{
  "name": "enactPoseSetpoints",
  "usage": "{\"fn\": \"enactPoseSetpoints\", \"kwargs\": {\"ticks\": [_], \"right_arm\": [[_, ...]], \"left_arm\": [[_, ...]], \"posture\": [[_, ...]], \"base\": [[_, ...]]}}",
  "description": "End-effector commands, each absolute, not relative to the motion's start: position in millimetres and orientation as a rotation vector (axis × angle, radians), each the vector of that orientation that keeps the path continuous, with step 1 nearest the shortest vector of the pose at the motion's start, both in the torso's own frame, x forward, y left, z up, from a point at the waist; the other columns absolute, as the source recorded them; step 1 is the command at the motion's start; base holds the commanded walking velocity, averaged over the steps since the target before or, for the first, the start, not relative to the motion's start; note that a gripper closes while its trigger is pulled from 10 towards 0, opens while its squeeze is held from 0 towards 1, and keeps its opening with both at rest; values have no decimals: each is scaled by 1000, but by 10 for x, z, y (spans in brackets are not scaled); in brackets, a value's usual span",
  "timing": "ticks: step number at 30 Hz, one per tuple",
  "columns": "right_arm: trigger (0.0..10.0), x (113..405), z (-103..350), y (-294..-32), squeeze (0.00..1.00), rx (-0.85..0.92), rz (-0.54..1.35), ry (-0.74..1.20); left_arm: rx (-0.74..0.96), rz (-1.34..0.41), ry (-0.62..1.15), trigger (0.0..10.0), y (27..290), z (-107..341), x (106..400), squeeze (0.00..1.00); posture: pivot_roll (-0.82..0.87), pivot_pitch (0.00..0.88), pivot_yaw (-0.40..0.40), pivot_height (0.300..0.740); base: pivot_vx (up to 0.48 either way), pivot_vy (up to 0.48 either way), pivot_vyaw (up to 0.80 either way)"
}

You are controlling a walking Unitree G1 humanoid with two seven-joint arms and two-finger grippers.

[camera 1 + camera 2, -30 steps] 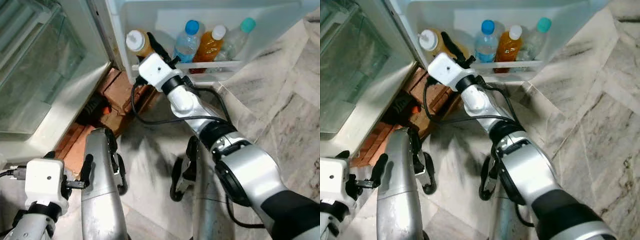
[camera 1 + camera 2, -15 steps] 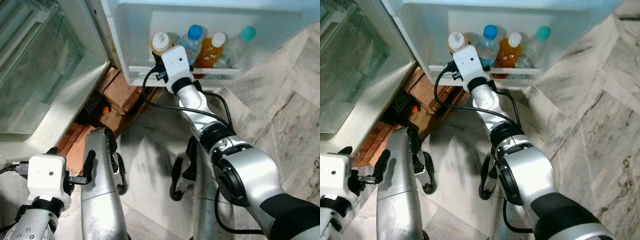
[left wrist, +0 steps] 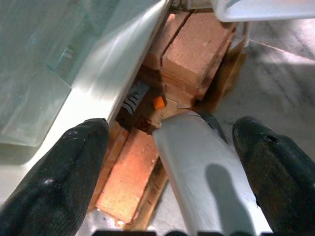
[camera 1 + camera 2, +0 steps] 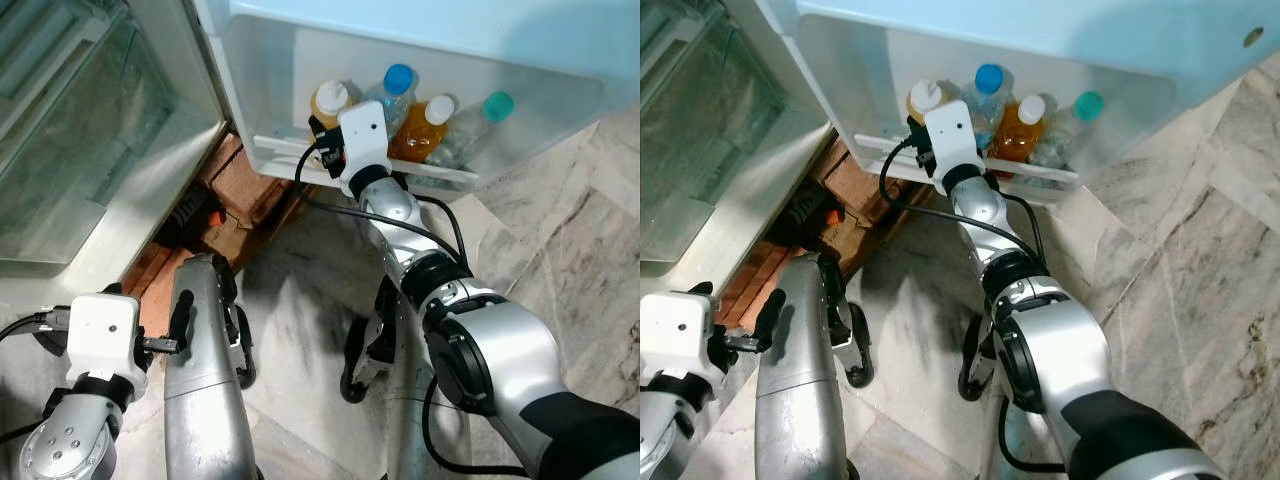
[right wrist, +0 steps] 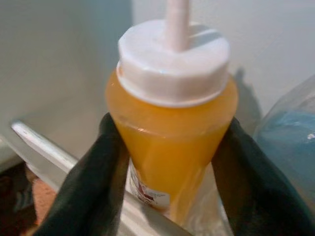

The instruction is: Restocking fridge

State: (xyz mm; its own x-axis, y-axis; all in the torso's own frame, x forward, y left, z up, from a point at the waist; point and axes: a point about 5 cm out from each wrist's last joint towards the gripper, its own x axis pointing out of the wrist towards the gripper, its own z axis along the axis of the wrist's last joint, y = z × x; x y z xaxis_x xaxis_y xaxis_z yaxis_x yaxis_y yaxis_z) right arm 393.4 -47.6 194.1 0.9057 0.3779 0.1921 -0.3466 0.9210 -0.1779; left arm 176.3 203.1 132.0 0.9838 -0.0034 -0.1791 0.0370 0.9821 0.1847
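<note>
An orange squeeze bottle [image 5: 172, 132] with a white nozzle cap stands in the fridge door shelf [image 4: 440, 172], at its left end. My right gripper [image 5: 171, 125] is shut on it, one black finger [image 5: 93, 167] pressed to each side of its body. From the head camera, the bottle [image 4: 330, 100] shows just behind the white wrist box of the outstretched right arm. Right of it stand a blue-capped water bottle [image 4: 392, 88], an orange drink with a white cap [image 4: 425, 125] and a teal-capped clear bottle [image 4: 475, 125]. My left gripper [image 3: 170, 130] hangs low and open, holding nothing.
The open fridge compartment with a glass shelf [image 4: 70, 150] is at the left. Red bricks [image 4: 245, 185] and a dark object lie under the fridge's bottom edge. Marble floor [image 4: 560, 250] spreads to the right. My silver legs stand below the arms.
My right gripper has carried the orange squeeze bottle rightwards along the door shelf, down beside the blue-capped bottle. The fridge door has swung a little. The left arm stays low.
</note>
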Motion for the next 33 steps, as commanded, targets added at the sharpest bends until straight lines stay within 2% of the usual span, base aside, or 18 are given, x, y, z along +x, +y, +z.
{"fn": "enactPoseSetpoints", "kwargs": {"ticks": [1, 7, 11, 14, 16, 19, 29, 33], "right_arm": [[10000, 3924, 1856, -486, 1000, -107, 383, -182], [10000, 3910, 2045, -349, 1000, -107, 488, -264], [10000, 3910, 2149, -309, 1000, -146, 522, -308], [10000, 3919, 2160, -312, 1000, -160, 522, -302], [10000, 3945, 2179, -330, 1000, -193, 522, -284], [10000, 3960, 2190, -350, 1000, -241, 526, -278], [10000, 3958, 2239, -424, 1000, -236, 545, -321], [10000, 3838, 2065, -457, 1000, -199, 602, -360]], "left_arm": [[203, -27, 223, 10000, 2056, 1219, 1726, 0], [227, -29, 200, 10000, 2111, 1176, 1878, 0], [226, -32, 163, 10000, 2109, 1158, 2024, 0], [222, -36, 151, 10000, 2097, 1145, 2104, 0], [222, -53, 130, 10000, 2069, 1123, 2272, 0], [225, -61, 117, 10000, 2068, 1112, 2374, 0], [238, -83, 74, 10000, 2075, 1113, 2613, 0], [223, -97, 56, 10000, 2049, 1080, 2693, 0]], "posture": [[216, 492, -77, 531], [197, 434, -89, 531], [176, 366, -92, 531], [169, 334, -92, 531], [155, 276, -88, 531], [144, 252, -82, 531], [108, 140, -43, 531], [69, 91, -33, 531]], "base": [[0, 0, 0], [0, 0, 0], [0, 0, 0], [0, 0, 0], [0, 0, 0], [0, 0, 0], [0, 0, 0], [0, 0, 0]]}}
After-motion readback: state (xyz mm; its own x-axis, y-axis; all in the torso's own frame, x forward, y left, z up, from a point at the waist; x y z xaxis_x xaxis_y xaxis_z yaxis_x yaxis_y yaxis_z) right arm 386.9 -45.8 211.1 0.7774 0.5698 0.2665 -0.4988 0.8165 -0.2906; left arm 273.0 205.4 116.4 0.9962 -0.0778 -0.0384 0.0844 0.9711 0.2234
